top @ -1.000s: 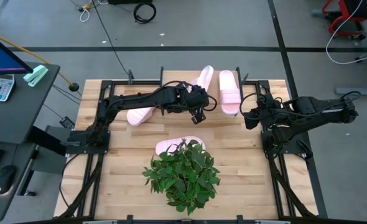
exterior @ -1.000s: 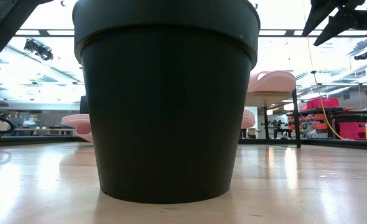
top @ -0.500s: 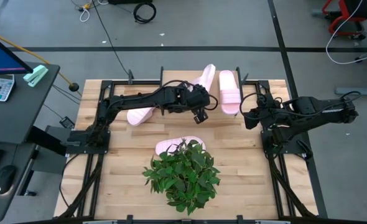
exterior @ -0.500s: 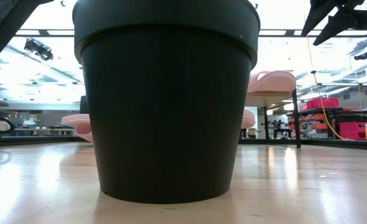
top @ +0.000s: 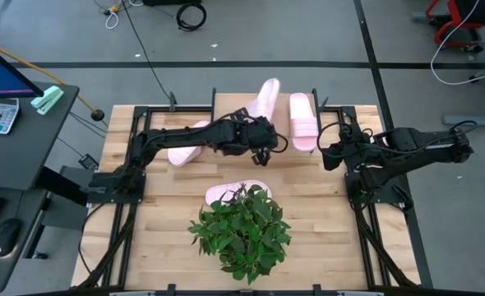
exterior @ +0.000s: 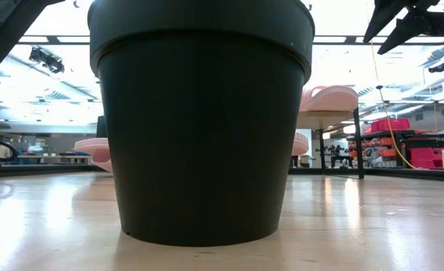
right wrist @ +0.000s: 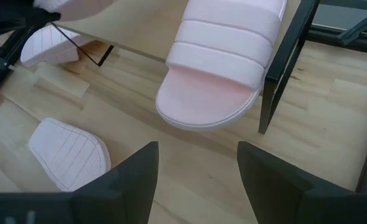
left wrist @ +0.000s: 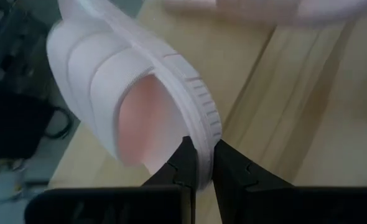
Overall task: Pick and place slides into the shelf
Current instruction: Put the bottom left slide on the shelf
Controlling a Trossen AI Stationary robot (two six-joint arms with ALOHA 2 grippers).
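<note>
My left gripper (top: 261, 146) is shut on a pale pink slide (top: 266, 99) that tilts up over the shelf (top: 251, 130) at the table's far edge. A second slide (top: 302, 121) lies flat on the shelf's plank top (right wrist: 140, 37), also seen in the low view (exterior: 329, 98). A third slide (top: 185, 150) rests on the table under my left arm. The fourth slide (top: 223, 193) lies sole up beside the plant. My right gripper (top: 328, 153) hovers open to the right of the shelf, touching nothing (right wrist: 196, 180). My left gripper pinches the held slide by the ribbed rim of its sole at one end (left wrist: 203, 144), between its two fingers (left wrist: 185, 163). The fingers come slanting down from the table's left side, along the slide's length. The slide stands lifted and tilted, its strap (left wrist: 106, 78) pointing away from the fingers.
A potted plant (top: 242, 228) in a large black pot (exterior: 201, 120) stands near the table's near edge and blocks most of the low view. The shelf's black legs (right wrist: 282, 68) stand close to my right gripper. Bare wood lies at the table's left and right.
My left gripper has carried the held slide a little toward the table's far edge and slightly left, staying shut on it. The slide's free end now reaches farther past the shelf's back. My right arm has kept still.
</note>
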